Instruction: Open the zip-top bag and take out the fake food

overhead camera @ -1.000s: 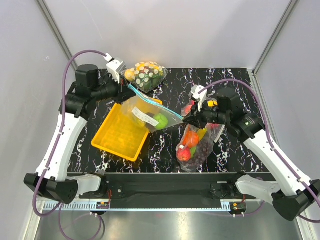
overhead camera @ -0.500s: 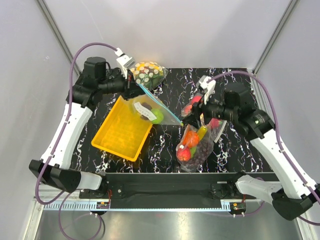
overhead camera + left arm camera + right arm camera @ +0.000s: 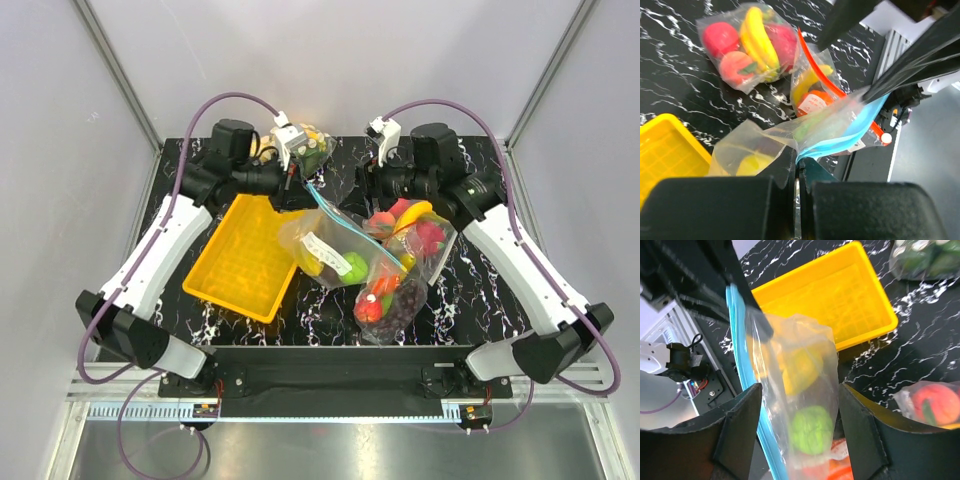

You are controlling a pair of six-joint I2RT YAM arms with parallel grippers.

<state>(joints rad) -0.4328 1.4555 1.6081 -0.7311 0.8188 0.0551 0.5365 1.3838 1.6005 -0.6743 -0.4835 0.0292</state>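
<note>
While the left pincer (image 3: 799, 167) clamps the zip-top bag (image 3: 330, 240) by its strip, the fake food (image 3: 350, 266) sits inside. The right pincer (image 3: 800, 390) gapes wide, empty.

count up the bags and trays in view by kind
bags: 4 (zip-top bag, dotted bag, banana bag, grape bag)
tray: 1
total: 5
</note>
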